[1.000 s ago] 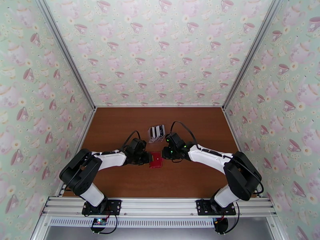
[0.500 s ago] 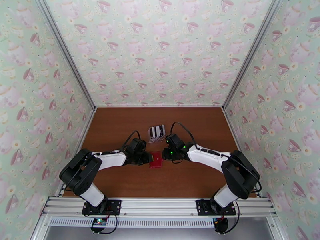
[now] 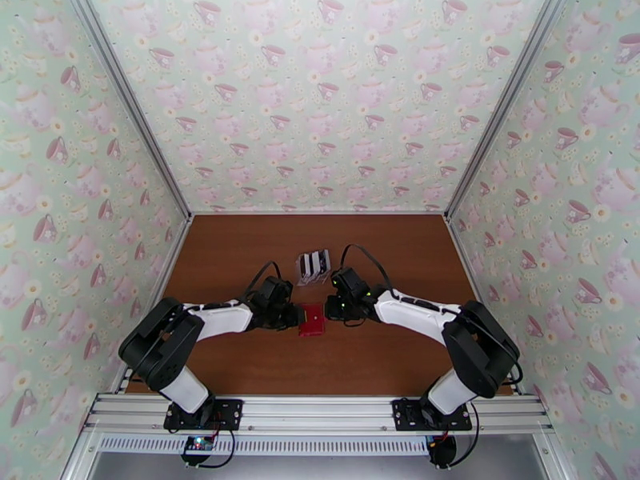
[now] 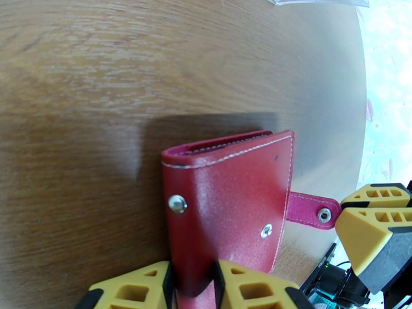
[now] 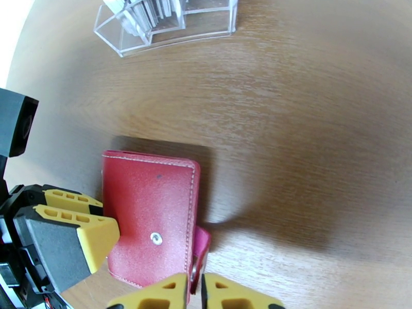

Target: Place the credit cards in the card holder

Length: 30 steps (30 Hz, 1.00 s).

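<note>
Now left hand point(image 3: 299, 317) pinches the small red leather card holder point(image 3: 312, 321) at 9 o'clock, right hand point(image 3: 326, 309) its 3 o'clock pink tab point(image 5: 202, 247).

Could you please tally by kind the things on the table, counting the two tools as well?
card holder, red: 1
rack, clear plastic: 1
tools: 2, the left tool and the right tool, both at the card holder
cards, standing in the rack: too blurred to count
Total: 4, cards left out
</note>
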Motion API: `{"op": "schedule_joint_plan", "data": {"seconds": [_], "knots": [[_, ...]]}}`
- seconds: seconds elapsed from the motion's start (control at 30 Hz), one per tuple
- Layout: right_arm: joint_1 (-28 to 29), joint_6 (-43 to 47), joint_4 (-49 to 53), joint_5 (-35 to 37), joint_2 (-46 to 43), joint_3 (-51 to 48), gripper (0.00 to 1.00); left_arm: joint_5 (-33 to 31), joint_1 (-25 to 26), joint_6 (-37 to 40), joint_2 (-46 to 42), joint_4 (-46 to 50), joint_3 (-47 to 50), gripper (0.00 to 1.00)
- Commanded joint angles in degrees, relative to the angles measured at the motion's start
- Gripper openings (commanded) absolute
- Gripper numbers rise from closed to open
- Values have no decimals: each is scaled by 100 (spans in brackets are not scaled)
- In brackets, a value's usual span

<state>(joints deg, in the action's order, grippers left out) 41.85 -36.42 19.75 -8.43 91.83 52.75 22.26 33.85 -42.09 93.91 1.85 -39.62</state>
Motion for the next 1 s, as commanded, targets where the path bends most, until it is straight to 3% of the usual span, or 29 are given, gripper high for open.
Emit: {"op": "schedule_joint_plan", "data": {"seconds": [0.0,0.33,0.67,0.97], "knots": [[-28,-31,-102,-124,100,-21,14,42,52,-70,225,110,110,29],[-37,-79,-120,-216,-12,-40,0,50,66,-67,208,97,112,29],[4,-303,-352,-401,-86,-79,0,105,68,-98,231,27,99,29],[269,-392,-484,-336,356,146,0,112,66,-107,209,34,77,28]]}}
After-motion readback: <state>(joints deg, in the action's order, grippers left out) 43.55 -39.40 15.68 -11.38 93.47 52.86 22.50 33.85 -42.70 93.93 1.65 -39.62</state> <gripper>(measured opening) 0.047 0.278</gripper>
